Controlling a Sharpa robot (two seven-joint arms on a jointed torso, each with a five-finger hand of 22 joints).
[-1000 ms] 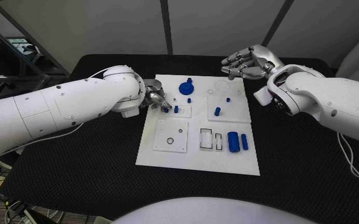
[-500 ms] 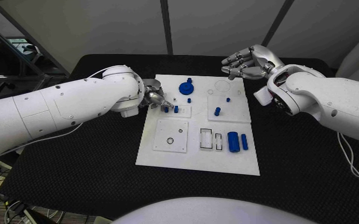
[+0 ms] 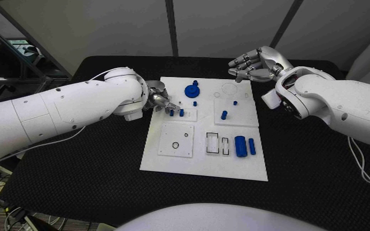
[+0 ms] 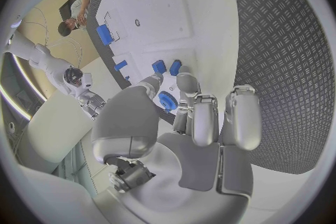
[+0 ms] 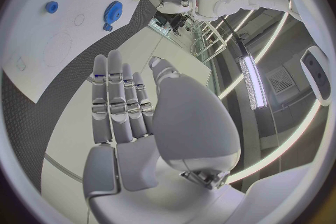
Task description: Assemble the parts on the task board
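Observation:
The white task board (image 3: 202, 161) lies in the middle of the black table. A blue gear (image 3: 192, 91) stands at its back. Two short blue pegs (image 3: 171, 112) (image 3: 181, 112) stand side by side in a small oblong plate. My left hand (image 3: 160, 100) hovers at the board's left edge, fingertips just beside these pegs (image 4: 159, 66), with nothing between thumb and fingers. Past the fingertips I see the gear (image 4: 167, 101). My right hand (image 3: 253, 65) hangs above the board's back right corner, empty. Its fingers (image 5: 119, 101) lie stretched side by side.
A thick blue cylinder (image 3: 241, 146) and a slim one (image 3: 252, 146) lie at the board's right side by two slots. Another peg (image 3: 223, 115) stands mid-board. A square plate with a round hole (image 3: 176, 140) sits front left. Black table surrounds the board.
My left hand's fingertips have shifted very slightly beside the two pegs. The right hand and the parts have stayed where they were.

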